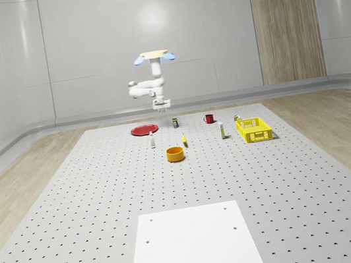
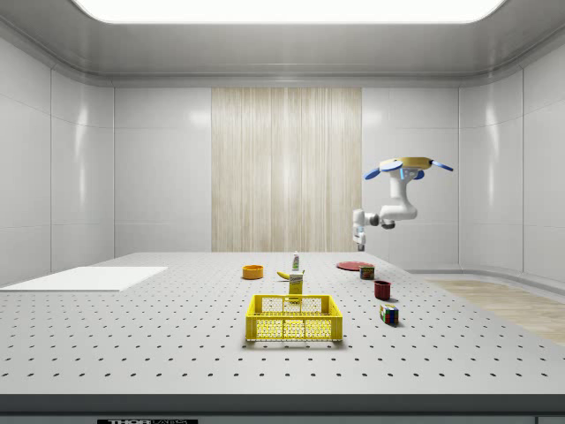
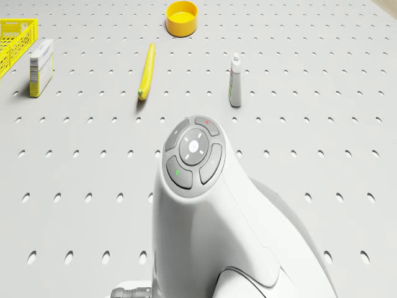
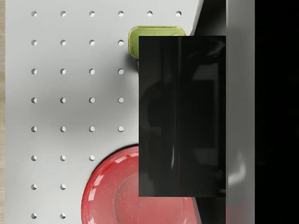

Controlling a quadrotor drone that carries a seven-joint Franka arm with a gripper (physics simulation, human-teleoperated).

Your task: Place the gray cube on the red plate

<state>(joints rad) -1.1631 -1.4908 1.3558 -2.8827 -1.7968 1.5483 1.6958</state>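
Orange bowl and yellow crate sit nearest on the surface. No writing on the small packs is legible. Farther back lies the red plate, with a can near it. The drone hovers over the far end. The tool hangs between plate and can, apparently empty; the cube is still on the table near the crate. Step judged: reach. Next: centre over cube, descend, grasp.
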